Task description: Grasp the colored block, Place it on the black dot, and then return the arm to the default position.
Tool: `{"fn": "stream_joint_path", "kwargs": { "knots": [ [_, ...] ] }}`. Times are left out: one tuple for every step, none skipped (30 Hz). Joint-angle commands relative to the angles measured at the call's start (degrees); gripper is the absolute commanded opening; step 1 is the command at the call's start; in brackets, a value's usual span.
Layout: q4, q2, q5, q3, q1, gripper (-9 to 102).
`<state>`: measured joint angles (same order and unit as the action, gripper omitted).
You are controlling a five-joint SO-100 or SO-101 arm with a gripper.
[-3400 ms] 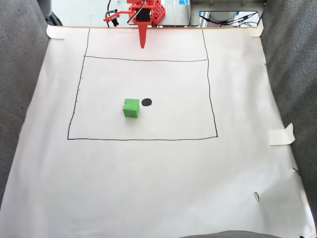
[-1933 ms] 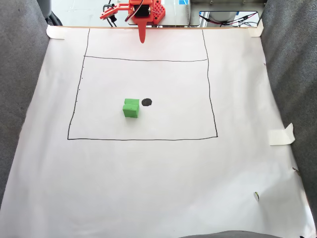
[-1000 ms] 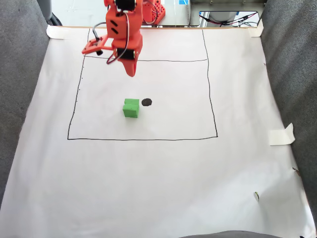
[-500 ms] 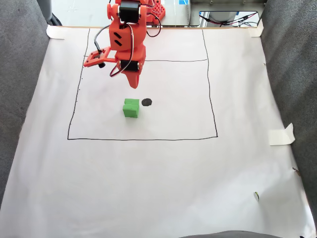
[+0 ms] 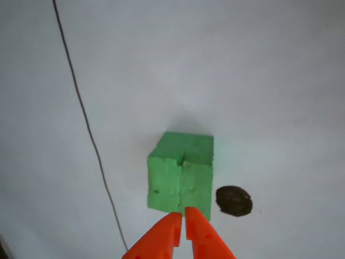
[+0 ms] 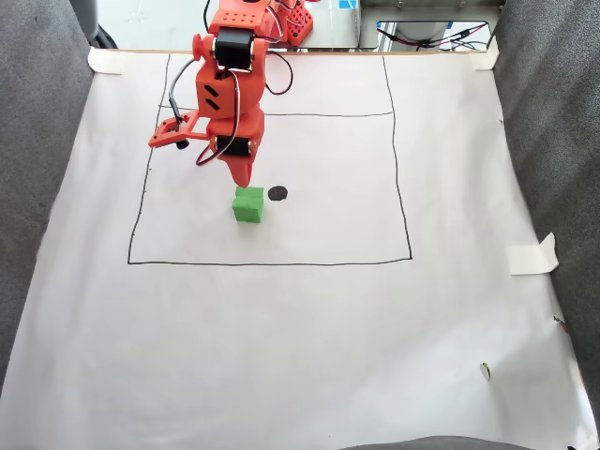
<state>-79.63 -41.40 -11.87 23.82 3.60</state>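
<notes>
The orange arm (image 6: pixel 225 84) reached out from the far edge of the white paper sheet (image 6: pixel 309 328), and its gripper (image 6: pixel 242 178) hung just behind the colored block (image 6: pixel 248 203), not touching it. In the other view the two pointed fingers (image 5: pixel 164 237) lay pressed together, tips nearly meeting, with the gripper (image 5: pixel 180 218) poised at the block's (image 5: pixel 181 170) near edge.

The green block sat a little left of the middle of the drawn rectangle (image 6: pixel 403 187), well inside its lines. The black dot (image 6: pixel 277 193) lay just beside it on the right in the fixed view, apart from it by a thin strip of paper; the other view showed the dot (image 5: pixel 234 200) clear of the block's corner.

As I judged it, the grasp had not begun. To do it well the fingers would need to spread wider than the block first, then come down squarely over opposite faces, one each side, and close gently since the foam looked soft and already creased. The carry to the dot would be very short.
</notes>
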Motion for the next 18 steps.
{"fn": "stream_joint_path", "kwargs": {
  "knots": [
    [-0.79, -0.53, 0.35, -3.43, 0.00, 0],
    [-0.79, -0.53, 0.26, -3.43, -0.09, 0],
    [-0.88, -0.53, 0.18, -3.43, -0.09, 0],
    [-0.88, -0.53, 0.18, -3.52, -0.18, 0],
    [-0.88, -0.53, 0.18, -3.52, -0.26, 0],
    [-0.97, -0.53, 0.00, -3.52, -0.26, 0],
    [-1.14, -0.53, 0.00, -3.52, -0.26, 0],
    [-1.32, -0.53, -0.09, -3.52, -0.26, 3],
    [-1.49, -0.62, -0.09, -3.52, -0.26, 6],
    [-1.76, -0.70, 0.00, -3.52, -0.35, 8],
    [-2.02, -0.79, 0.18, -3.52, -0.35, 10],
    [-2.29, -0.88, 0.26, -3.52, -0.35, 11],
    [-2.46, -0.88, 0.35, -3.52, -0.35, 12],
    [-2.64, -0.79, 0.35, -3.52, -0.35, 15],
    [-2.72, -0.70, 0.44, -3.52, -0.35, 18],
    [-2.72, -0.53, 0.53, -3.52, -0.35, 20],
    [-2.72, -0.35, 0.79, -3.52, -0.35, 21],
    [-2.72, -0.26, 0.97, -3.52, -0.35, 22]
  ]
}}
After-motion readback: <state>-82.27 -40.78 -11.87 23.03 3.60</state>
